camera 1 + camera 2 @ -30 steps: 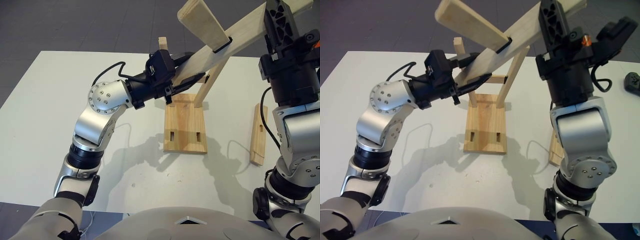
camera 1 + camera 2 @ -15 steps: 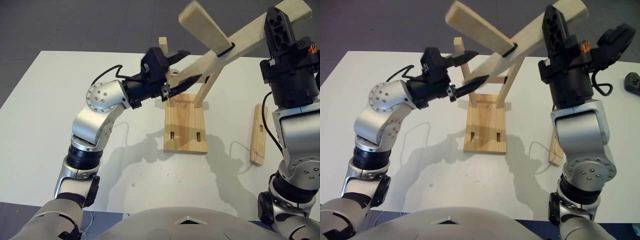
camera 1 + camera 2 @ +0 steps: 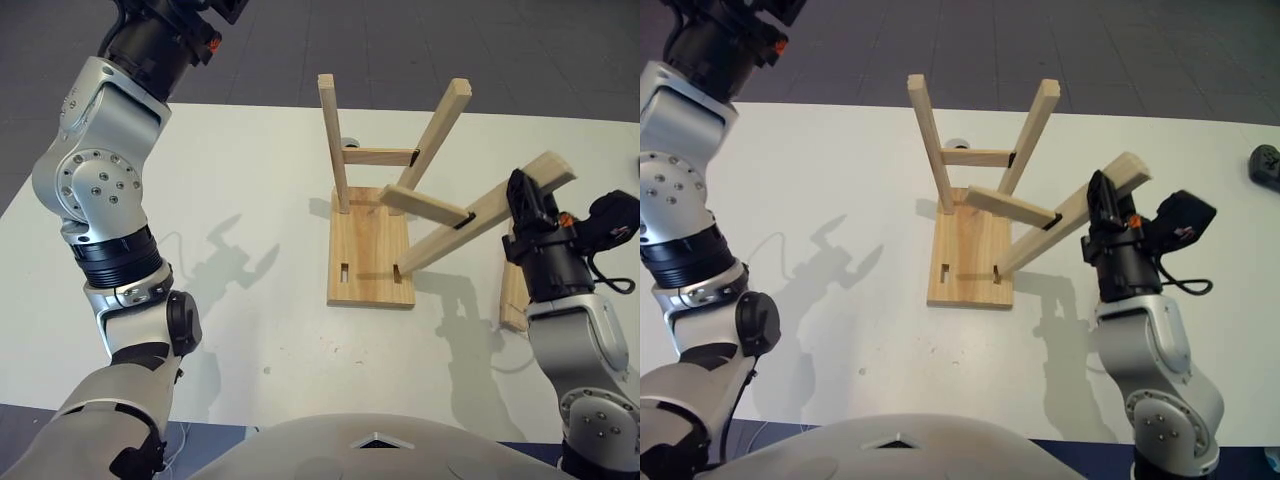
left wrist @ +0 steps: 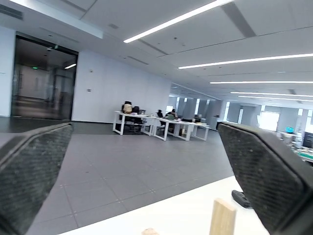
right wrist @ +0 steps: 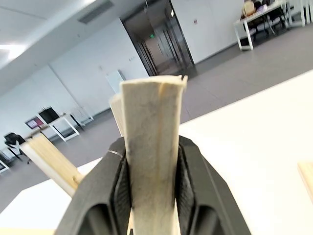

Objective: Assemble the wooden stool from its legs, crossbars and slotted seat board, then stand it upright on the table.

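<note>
The slotted seat board lies flat on the white table. Two legs stand in its far slots, tilted apart and joined by a crossbar. My right gripper is shut on the upper part of a third leg. That leg slants down to the near right slot and carries a second crossbar. Whether its foot sits in the slot I cannot tell. My left gripper stands open, raised high at the far left of the table, with nothing between its fingers.
A loose leg lies on the table to the right of the seat board, partly behind my right arm. A small black object sits at the table's right edge. The table's left half is bare.
My left gripper has let go of the slanting leg and swung up and away to the far left. My right gripper has lowered that leg, bringing its foot down to the seat board's near right slot.
</note>
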Available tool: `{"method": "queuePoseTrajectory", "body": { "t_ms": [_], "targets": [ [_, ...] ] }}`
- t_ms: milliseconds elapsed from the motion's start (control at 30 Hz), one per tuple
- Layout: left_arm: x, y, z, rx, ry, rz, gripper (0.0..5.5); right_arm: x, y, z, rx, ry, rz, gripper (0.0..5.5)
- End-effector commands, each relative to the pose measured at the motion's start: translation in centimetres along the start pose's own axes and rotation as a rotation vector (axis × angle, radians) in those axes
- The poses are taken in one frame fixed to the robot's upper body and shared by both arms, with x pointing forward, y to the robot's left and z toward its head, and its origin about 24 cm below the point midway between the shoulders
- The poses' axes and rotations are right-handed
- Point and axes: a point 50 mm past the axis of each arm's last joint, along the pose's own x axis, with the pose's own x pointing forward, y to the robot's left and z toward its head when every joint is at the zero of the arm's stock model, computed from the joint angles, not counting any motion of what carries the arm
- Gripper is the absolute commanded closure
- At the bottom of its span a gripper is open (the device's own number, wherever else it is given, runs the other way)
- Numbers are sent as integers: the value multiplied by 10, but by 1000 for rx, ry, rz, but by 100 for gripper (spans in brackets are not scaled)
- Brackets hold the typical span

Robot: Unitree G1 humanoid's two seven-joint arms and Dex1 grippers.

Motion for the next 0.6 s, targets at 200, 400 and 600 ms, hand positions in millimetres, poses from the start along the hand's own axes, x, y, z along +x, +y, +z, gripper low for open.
{"method": "queuePoseTrajectory", "body": {
  "t_ms": [200, 400, 600],
  "targets": [
    [-4, -5, -22, 3, 63, 28, 10, -7, 2, -14, 34, 81, 7, 448],
    [-5, -5, -29, 19, 85, 28, 10, -14, -5, -22, -26, 158, -28, 448],
    [-5, -16, -38, 0, 102, -2, 10, 2, -3, -14, -348, 57, 16, 448]
  ]
}}
